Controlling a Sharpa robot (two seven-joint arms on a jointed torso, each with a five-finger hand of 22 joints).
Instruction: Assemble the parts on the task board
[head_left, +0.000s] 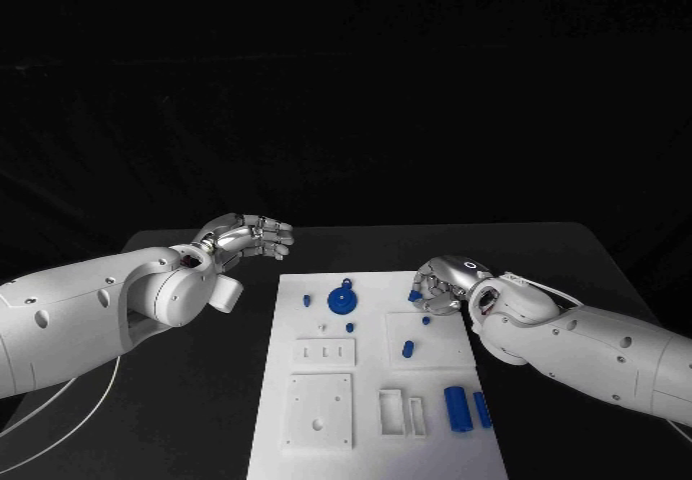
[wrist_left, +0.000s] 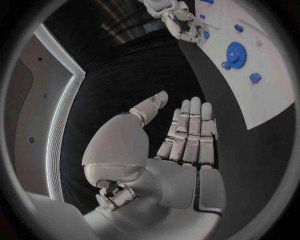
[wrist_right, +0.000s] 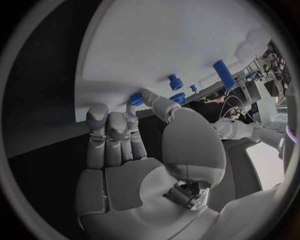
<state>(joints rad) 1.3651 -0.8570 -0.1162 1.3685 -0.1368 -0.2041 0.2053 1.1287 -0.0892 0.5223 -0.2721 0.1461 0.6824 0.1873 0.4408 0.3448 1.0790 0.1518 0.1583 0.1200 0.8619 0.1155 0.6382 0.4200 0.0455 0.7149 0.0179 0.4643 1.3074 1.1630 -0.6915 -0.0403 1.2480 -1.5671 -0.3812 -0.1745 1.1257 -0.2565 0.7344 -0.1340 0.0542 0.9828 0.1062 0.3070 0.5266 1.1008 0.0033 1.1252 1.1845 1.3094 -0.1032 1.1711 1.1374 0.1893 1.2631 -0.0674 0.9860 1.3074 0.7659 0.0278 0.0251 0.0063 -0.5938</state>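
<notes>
your right hand (head_left: 450, 283) pinches a small blue plastic peg (wrist_right: 137, 99) at the white task board's (head_left: 433, 440) right edge; left hand (head_left: 248, 238) hovers released (off-board). blue gear (head_left: 342, 299) seated; loose blue cylinders (head_left: 466, 408) remain.

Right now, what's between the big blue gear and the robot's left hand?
In the head view, one small blue peg on the task board, then bare black table, between gear and left hand.
</notes>
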